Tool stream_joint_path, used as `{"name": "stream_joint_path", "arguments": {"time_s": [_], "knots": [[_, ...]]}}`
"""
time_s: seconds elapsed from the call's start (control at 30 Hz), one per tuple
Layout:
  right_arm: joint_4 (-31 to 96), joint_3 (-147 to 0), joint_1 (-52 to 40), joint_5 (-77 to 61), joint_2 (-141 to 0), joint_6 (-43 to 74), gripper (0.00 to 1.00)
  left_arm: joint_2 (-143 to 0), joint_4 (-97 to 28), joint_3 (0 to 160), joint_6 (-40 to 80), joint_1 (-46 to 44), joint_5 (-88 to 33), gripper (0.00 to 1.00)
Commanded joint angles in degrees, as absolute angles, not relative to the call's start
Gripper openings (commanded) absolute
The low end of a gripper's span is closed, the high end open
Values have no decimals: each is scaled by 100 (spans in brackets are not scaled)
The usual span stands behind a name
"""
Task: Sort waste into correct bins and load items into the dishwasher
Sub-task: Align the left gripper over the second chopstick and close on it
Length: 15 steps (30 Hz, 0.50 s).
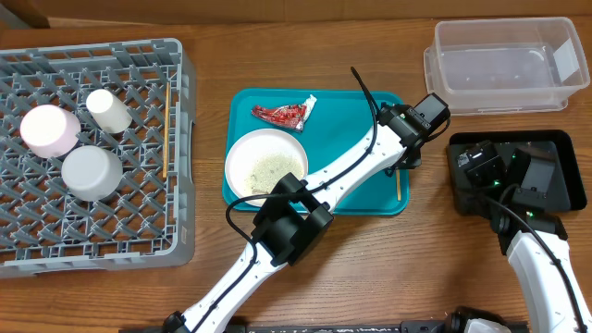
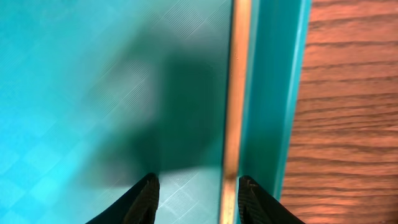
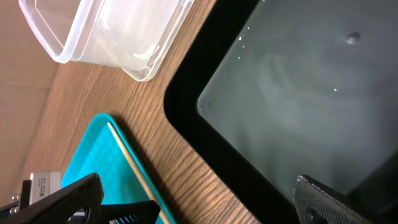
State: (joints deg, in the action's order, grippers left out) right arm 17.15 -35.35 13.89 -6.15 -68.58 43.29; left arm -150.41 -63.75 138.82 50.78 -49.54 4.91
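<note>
A wooden chopstick lies along the right inner wall of the teal tray. My left gripper is open, low over the tray, with the chopstick between its fingertips near the right one. In the overhead view the left gripper is at the tray's right edge, with the chopstick showing below it. The white plate holds pale crumbs, and the red wrapper lies behind it. My right gripper is open and empty over the left part of the black tray.
The grey dish rack at left holds the pink bowl, white cup, grey-blue bowl and another chopstick. The clear tub stands at the back right. Bare wood separates the teal and black trays.
</note>
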Motion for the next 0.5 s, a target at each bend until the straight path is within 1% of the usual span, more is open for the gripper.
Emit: {"name": "stream_joint_path", "arguments": {"time_s": [0.0, 0.47], "knots": [[1680, -3677, 1400, -628, -6801, 4329, 100, -15161, -6283, 13839, 4967, -5009, 447, 44], [1680, -3677, 1400, -628, -6801, 4329, 100, -15161, -6469, 13837, 4700, -5116, 941, 43]]}}
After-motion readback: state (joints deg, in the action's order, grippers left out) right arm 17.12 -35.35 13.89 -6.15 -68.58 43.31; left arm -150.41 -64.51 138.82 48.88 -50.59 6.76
